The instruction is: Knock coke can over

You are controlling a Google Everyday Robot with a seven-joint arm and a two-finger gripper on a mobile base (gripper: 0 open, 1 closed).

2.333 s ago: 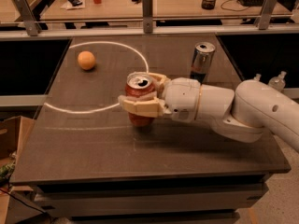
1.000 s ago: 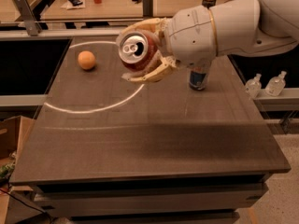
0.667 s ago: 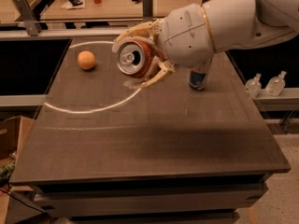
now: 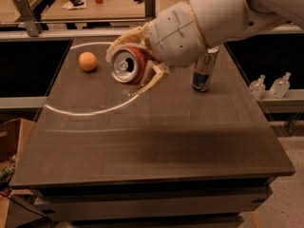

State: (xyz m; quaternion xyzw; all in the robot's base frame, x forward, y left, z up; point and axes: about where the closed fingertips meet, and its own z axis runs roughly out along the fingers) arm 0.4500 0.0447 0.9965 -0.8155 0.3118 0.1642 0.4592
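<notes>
The coke can (image 4: 128, 65), red with a silver top, is held in the air above the dark table (image 4: 142, 137). It is tipped on its side with its top facing the camera. My gripper (image 4: 130, 63) is shut on the can, one cream finger above it and one below. The white arm reaches in from the upper right.
A taller blue-and-silver can (image 4: 204, 72) stands upright right of the gripper, partly behind the arm. An orange (image 4: 88, 61) lies at the far left inside a white arc on the table. Two small bottles (image 4: 270, 85) stand off the table's right edge. A cardboard box (image 4: 12, 141) sits at lower left.
The can has been lifted off the table and tipped from upright onto its side. The gripper has since moved slightly left with it, tilting it further.
</notes>
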